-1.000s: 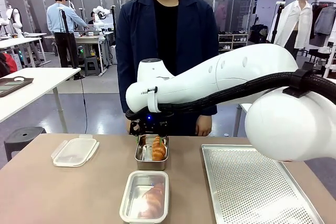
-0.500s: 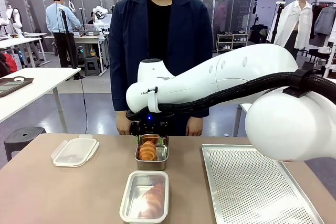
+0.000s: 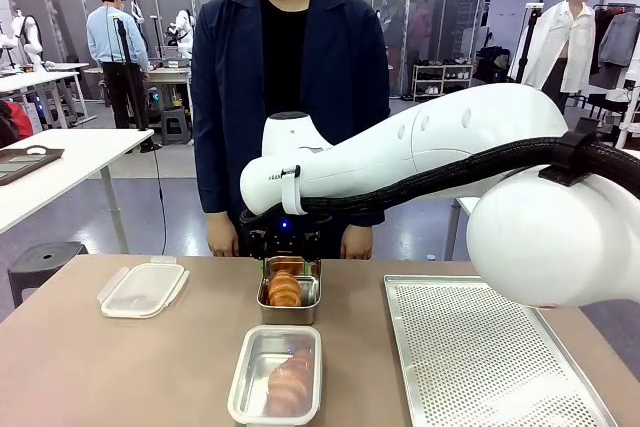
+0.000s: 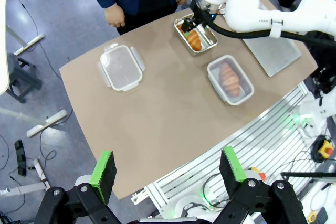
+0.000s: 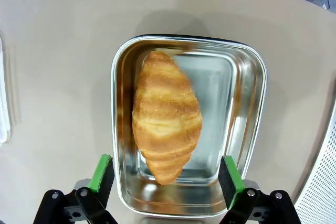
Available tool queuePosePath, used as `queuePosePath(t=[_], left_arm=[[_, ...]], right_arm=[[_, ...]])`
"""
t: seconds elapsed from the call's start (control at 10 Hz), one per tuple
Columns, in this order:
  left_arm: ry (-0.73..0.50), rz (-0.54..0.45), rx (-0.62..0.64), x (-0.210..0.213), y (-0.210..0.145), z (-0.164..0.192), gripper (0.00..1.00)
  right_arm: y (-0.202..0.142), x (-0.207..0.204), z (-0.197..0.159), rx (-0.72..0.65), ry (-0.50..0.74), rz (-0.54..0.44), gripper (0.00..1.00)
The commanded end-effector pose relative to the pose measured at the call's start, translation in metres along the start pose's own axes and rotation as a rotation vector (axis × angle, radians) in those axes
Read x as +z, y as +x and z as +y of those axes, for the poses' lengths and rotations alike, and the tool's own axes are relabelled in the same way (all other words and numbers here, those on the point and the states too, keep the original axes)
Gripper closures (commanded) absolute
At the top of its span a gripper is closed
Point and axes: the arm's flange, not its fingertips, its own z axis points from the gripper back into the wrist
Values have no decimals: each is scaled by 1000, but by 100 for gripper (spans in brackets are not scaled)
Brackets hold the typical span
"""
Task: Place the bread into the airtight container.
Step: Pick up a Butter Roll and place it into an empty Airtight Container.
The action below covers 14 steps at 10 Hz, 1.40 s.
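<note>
The bread (image 5: 167, 116), a golden croissant, lies in the open steel airtight container (image 5: 257, 103) on the tan table. My right gripper (image 5: 165, 174) hovers straight above it, open, its green pads (image 5: 101, 172) wide of the croissant and touching nothing. In the front view the same container (image 3: 310, 297) sits mid-table under the right gripper (image 3: 283, 243), bread (image 3: 285, 289) inside. My left gripper (image 4: 167, 166) is open and empty, high above the table's near edge, far from the container (image 4: 209, 39).
A second lidded container (image 3: 240, 387) with another croissant (image 3: 287, 382) stands nearer to me. A loose clear lid (image 3: 142, 289) lies at the left, a perforated metal tray (image 3: 480, 347) at the right. A person stands at the far edge, hands (image 3: 222, 237) hanging.
The croissant shifted from the container's right side to lie near its left wall. The person stepped to the left. My right gripper stayed open above the container.
</note>
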Motion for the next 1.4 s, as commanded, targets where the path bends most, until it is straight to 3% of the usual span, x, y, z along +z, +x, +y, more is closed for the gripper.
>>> queuePosePath(t=[0.0,0.3,0.4,0.6,0.7,0.9,1.1,1.3], left_arm=[[-10,6,-8,2,1,-1,0],[-10,6,-8,2,1,-1,0],[-10,6,-8,2,1,-1,0],[-10,6,-8,2,1,-1,0],[-10,6,-8,2,1,-1,0],[-10,6,-8,2,1,-1,0],[-10,6,-8,2,1,-1,0],[-10,6,-8,2,1,-1,0]], right_arm=[[0,1,1,0,1,-1,0],[0,0,0,0,0,0,0],[7,26,-14,36,-16,-14,0],[16,92,-46,52,-24,82,0],[16,128,-60,67,3,86,0],[1,188,-97,120,34,49,0],[-21,222,-150,136,-31,-12,0],[-53,245,-201,284,23,-71,0]])
